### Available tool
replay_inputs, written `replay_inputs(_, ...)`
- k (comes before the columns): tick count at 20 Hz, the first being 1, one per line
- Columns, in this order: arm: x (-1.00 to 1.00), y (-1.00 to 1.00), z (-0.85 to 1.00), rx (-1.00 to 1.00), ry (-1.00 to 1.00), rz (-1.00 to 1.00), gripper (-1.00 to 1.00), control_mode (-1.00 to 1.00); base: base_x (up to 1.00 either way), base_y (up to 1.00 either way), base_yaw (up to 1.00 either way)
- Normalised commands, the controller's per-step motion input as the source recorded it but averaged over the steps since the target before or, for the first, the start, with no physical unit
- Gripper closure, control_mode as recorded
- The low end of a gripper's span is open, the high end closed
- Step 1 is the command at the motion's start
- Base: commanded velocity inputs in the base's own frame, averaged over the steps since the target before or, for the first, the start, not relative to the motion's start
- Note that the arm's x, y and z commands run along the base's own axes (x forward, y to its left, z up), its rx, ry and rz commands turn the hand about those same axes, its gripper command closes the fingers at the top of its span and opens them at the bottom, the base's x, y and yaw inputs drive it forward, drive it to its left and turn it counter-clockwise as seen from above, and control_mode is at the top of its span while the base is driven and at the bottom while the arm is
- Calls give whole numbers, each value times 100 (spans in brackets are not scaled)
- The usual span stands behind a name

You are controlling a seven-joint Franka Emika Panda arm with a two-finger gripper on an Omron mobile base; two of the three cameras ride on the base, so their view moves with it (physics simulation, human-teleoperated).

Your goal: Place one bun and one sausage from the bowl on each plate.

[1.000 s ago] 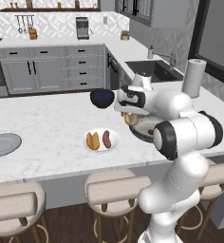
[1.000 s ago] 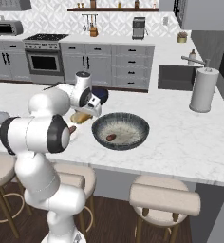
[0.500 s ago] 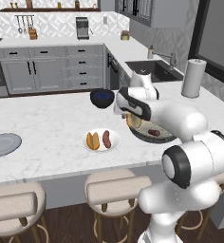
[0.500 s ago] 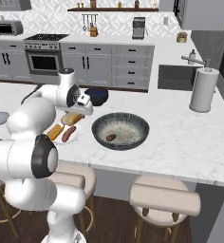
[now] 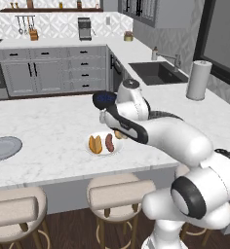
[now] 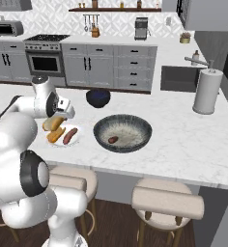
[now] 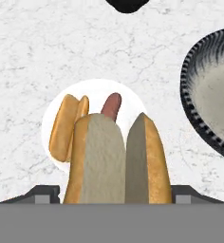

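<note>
**Carrying a second bun over the filled white plate**

Left base view. Swinging leftward since half a second ago, the arm now reaches across the counter (image 5: 44, 131), and its gripper (image 5: 118, 134) sits just right of the white plate (image 5: 103, 151) rather than over the wide bowl. A bun (image 5: 95, 144) and a sausage (image 5: 109, 142) lie side by side on that plate, as before. The grey-blue plate (image 5: 4, 148) rests bare near the counter's left edge, well apart. A small dark-blue bowl (image 5: 105, 99) stands behind the arm. Grey cabinets, a sink (image 5: 156, 72) and a paper-towel roll (image 5: 198, 80) line the back and right of the kitchen; stools stand below the counter.

Right base view. The gripper (image 6: 55, 124) holds a second bun (image 6: 53, 123) above the white plate (image 6: 63, 142), where the first bun (image 6: 55, 134) and sausage (image 6: 70, 135) lie; earlier the gripper was further right. The dark-grey bowl (image 6: 123, 133) sits just right of the plate with one sausage (image 6: 113, 140) inside. The blue bowl (image 6: 98, 97) stands behind; a stove (image 6: 45, 57) is set in the far cabinets.

Hand view. The jaws are clamped on the held bun (image 7: 116, 161), its split facing the camera. Beyond it lie the white plate (image 7: 95, 92), the resting bun (image 7: 68, 126) and the tip of the sausage (image 7: 112, 105). The dark-grey bowl's rim (image 7: 194, 95) curves at the right.
</note>
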Motion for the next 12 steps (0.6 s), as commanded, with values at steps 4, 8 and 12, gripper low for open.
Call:
replay_inputs(4, 19, 39, 8, 0, -1, 9, 100, -100, 0, 0, 0)
replay_inputs(8, 9, 50, 6, 0, -4, 10, 100, -100, 0, 0, 0)
replay_inputs(12, 8, 38, 0, 0, 0, 3, 100, 100, 0, 50, 2)
